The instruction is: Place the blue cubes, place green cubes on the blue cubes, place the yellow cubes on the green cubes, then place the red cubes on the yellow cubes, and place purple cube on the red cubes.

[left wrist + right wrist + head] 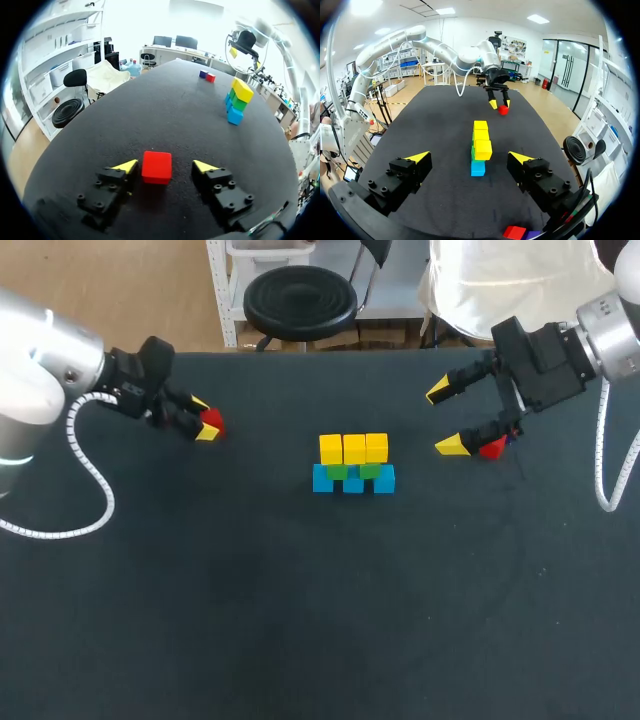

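Mid-table stands a stack [353,465]: a row of blue cubes [353,483], two green cubes [337,472] on them, and three yellow cubes [354,448] on top. At the far left my left gripper [205,420] stands open around a red cube [211,419]. This cube [157,167] rests on the table between the fingers of my left gripper [164,165], with a gap on one side. My right gripper [445,420] hangs open and empty at the far right. Under its lower finger lie another red cube [492,447] and a purple cube [532,234].
The black table [300,620] stretches wide in front of the stack. From the right wrist view the stack [481,147] stands ahead of my right gripper [470,157], with the left arm beyond it.
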Robot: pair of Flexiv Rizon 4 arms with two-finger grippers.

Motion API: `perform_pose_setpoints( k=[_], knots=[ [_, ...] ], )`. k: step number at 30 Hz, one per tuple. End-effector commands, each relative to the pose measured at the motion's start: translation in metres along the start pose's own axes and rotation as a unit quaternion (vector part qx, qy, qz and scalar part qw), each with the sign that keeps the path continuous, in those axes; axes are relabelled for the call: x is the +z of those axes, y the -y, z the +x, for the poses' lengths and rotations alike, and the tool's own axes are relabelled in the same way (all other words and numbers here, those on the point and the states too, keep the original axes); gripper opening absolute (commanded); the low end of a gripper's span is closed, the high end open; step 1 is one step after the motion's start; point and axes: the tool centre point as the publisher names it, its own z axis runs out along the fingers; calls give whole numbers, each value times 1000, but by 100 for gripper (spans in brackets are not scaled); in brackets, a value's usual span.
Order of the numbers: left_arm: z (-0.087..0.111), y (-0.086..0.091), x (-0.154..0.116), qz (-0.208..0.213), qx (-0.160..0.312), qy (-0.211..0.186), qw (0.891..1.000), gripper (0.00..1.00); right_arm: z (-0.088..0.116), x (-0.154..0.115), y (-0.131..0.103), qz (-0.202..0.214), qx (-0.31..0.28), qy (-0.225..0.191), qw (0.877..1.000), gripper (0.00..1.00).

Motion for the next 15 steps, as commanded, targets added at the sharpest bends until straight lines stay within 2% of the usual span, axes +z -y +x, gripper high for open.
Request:
perform_pose_setpoints(
  k=[1, 11, 15],
  knots=[
    [-1, 4, -3, -8, 3, 3, 1000, 0, 0, 0, -1, 1, 0, 0, 1000, 100],
    [-3, 8, -8, -11, 6, 7, 1000, 0, 0, 0, -1, 1, 0, 0, 1000, 100],
    [-6, 11, -7, 9, 11, 12, 1000, 0, 0, 0, -1, 1, 0, 0, 1000, 100]
  ],
)
